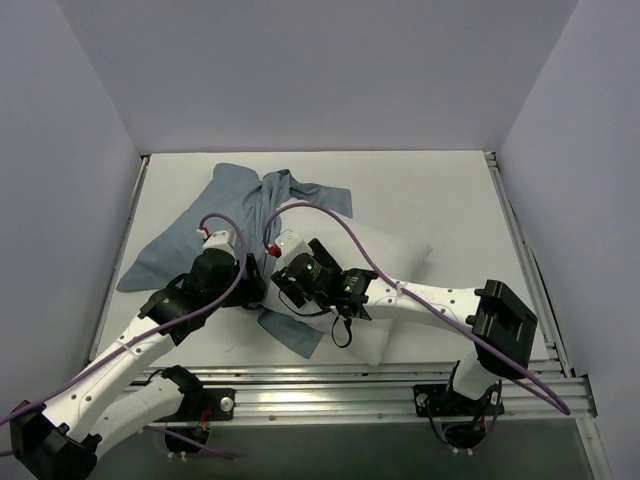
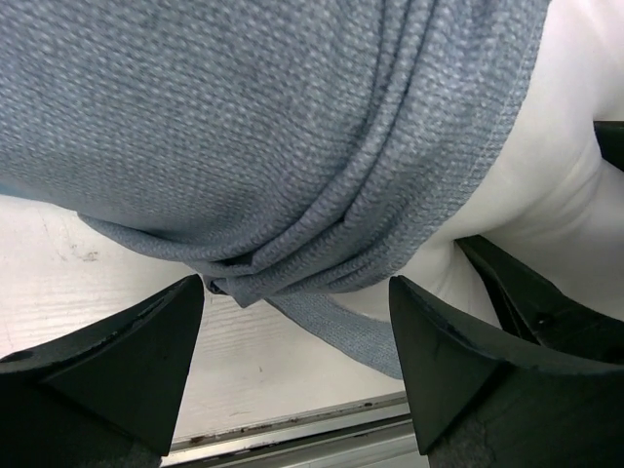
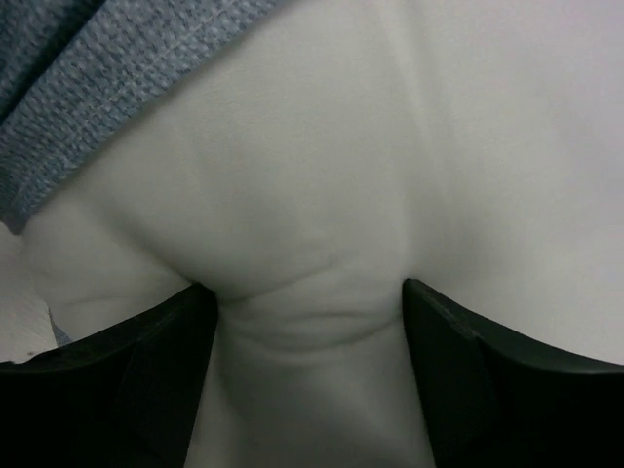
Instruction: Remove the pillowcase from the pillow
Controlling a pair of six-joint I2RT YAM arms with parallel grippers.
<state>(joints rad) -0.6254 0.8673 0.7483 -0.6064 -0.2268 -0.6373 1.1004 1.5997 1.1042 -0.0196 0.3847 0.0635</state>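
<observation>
The grey-blue pillowcase (image 1: 200,230) lies crumpled from the back left down to the front middle, plain side up. The white pillow (image 1: 395,265) sticks out of it to the right. My left gripper (image 1: 250,290) is open at the bunched pillowcase edge (image 2: 244,127), which hangs just above and between its fingertips (image 2: 297,322) without being pinched. My right gripper (image 1: 285,278) is open and pressed into the pillow (image 3: 390,146). A creased bulge of pillow sits between its fingers (image 3: 307,322). A pillowcase hem (image 3: 88,78) shows at the upper left of the right wrist view.
The white table (image 1: 430,190) is boxed in by pale walls on three sides. A metal rail (image 1: 330,385) runs along the near edge, and it also shows just below my left fingers (image 2: 292,424). The two grippers are close together, and a right finger (image 2: 526,292) shows in the left wrist view.
</observation>
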